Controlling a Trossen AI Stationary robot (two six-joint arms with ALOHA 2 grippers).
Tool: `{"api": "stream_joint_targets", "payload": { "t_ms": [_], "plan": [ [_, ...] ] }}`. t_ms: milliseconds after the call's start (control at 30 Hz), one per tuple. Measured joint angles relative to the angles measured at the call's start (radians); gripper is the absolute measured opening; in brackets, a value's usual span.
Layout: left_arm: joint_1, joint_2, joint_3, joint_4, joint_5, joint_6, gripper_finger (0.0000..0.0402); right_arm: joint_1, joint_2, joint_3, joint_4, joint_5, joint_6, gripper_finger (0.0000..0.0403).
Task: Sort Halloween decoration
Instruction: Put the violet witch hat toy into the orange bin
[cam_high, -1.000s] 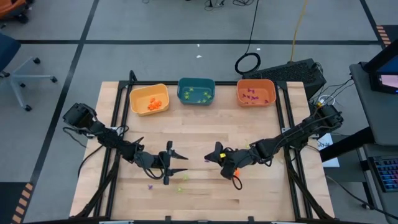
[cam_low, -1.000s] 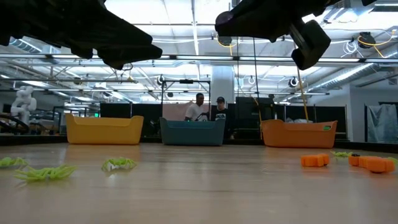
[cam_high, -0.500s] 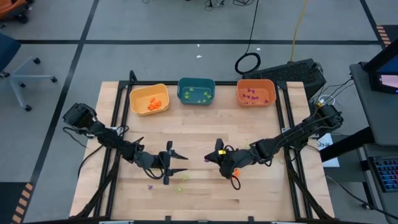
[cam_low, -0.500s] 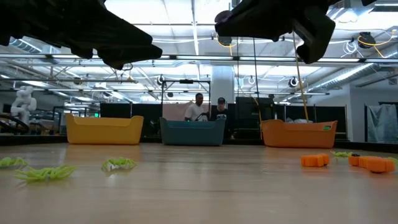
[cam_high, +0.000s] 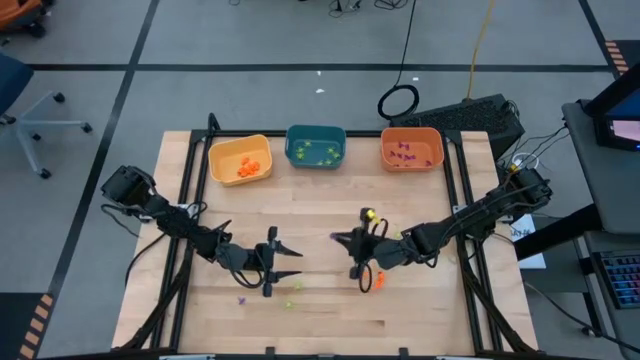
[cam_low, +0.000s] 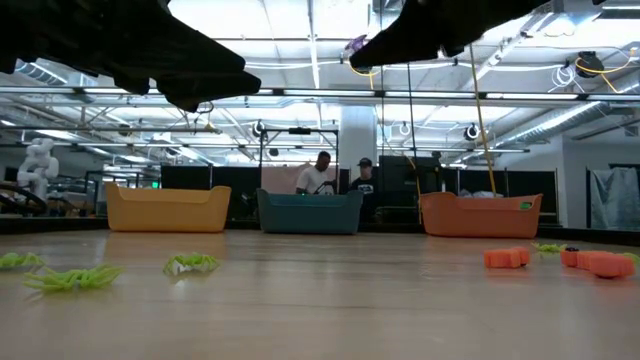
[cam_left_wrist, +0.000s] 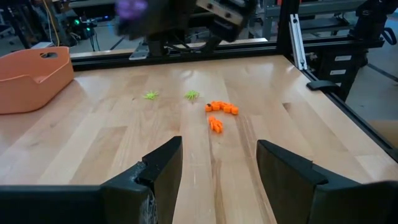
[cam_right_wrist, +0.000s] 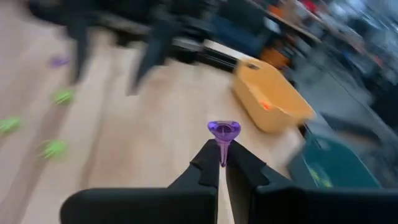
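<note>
— Starting at the left, what do you make of it?
— Left gripper hangs low over the front half of the wooden table, fingers spread wide with nothing between them; a few light-green trinkets lie on the boards just beside it, and a purple trinket a little nearer the front edge.
— And along the back?
— Three bins in a row at the far edge; the yellow bin with orange bits in it, then the teal bin with green ones, then the orange bin with purple ones.
— The other arm?
— Right gripper is up off the table near the middle; its fingers are pinched tight on the stem of a small purple goblet-shaped trinket, which stands upright above the fingertips, clear of the wood.
— Anything left on the right side?
— Some orange trinkets lie bunched on the boards near that gripper; two more small green trinkets sit just beyond them, apart from the orange ones; beyond the table two people stand behind the teal bin.
</note>
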Motion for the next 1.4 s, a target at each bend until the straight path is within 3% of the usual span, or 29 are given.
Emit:
{"api": "stream_joint_targets", "payload": {
  "t_ms": [133,300,500,667,1000,1100,1400],
  "plan": [
    [0.0,0.0,0.0,0.0,0.0,0.001,0.0205,-0.015,0.0,0.0,-0.036,0.139,0.15,0.0],
    [0.0,0.0,0.0,0.0,0.0,0.001,0.0205,-0.092,-0.007,0.001,-0.166,0.149,0.261,0.0],
    [0.0,0.0,0.0,-0.001,0.0,0.0,0.0205,-0.221,-0.065,0.0,-0.35,-0.005,0.383,0.0],
    [0.0,0.0,0.001,-0.002,0.001,0.001,0.0205,-0.339,-0.192,0.001,-0.528,-0.11,0.432,0.0],
    [0.0,0.0,0.001,0.008,0.001,0.002,0.0205,-0.638,-0.427,0.001,-0.889,-0.081,0.427,0.0],
    [0.0,0.0,0.001,0.008,0.001,0.001,0.0205,-0.731,-0.444,0.001,-0.952,-0.093,0.422,0.0],
    [0.001,0.0,0.001,0.008,0.0,0.002,0.0205,-1.016,-0.383,0.001,-0.979,-0.289,0.389,0.0]
  ]
}}
